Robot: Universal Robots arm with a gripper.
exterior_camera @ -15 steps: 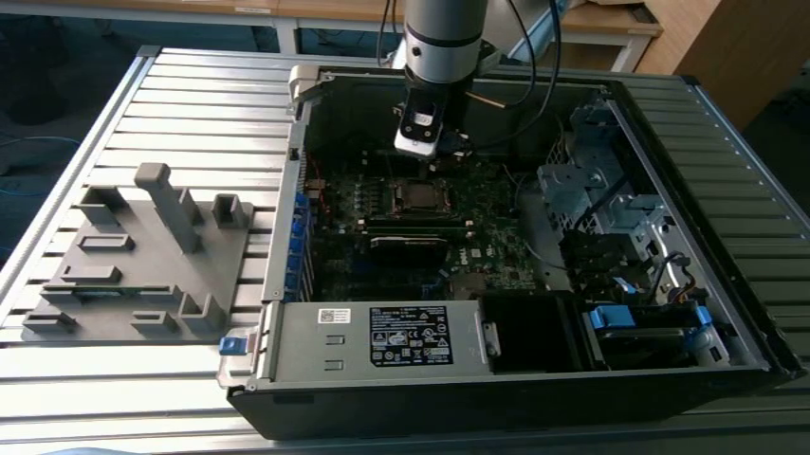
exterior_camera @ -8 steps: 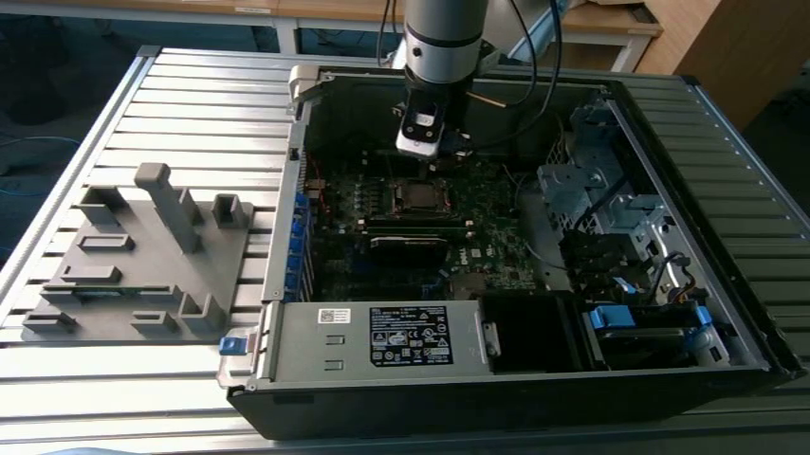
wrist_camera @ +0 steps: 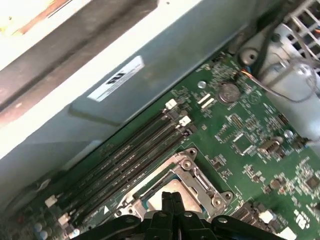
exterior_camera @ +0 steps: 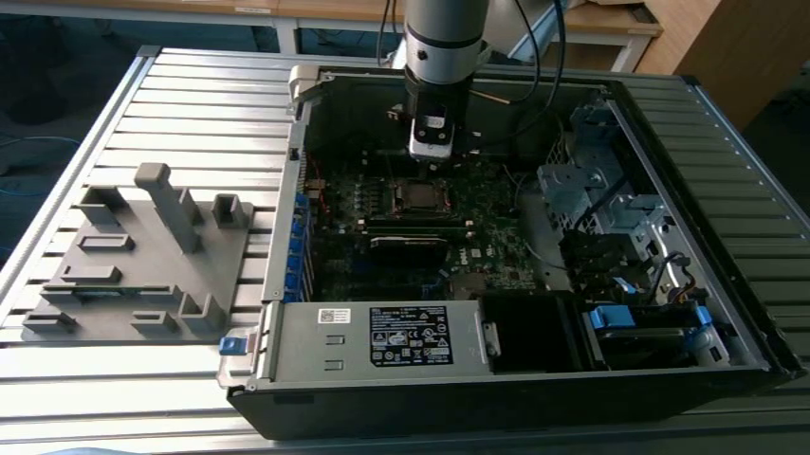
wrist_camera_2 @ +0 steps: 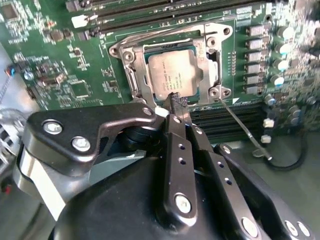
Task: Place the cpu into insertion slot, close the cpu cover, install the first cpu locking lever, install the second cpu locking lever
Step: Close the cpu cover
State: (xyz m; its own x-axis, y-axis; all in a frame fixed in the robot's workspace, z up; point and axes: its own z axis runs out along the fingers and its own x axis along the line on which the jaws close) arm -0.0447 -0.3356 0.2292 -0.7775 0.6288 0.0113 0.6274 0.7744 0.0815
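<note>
The hand (wrist_camera_2: 178, 103), its fingers pinched narrow with nothing between them, sits at the rim of the cpu cover (wrist_camera_2: 136, 75), just beside the framed cpu (wrist_camera_2: 172, 74).

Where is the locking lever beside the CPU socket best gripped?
Probably the locking lever at its bent free end, approached from above: it is a thin rod fixed at the insertion slot corner, and that end juts past the memory slots.

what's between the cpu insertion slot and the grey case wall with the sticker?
In the first wrist view, a row of long black memory slots lies side by side between the insertion slot and the case wall.
</note>
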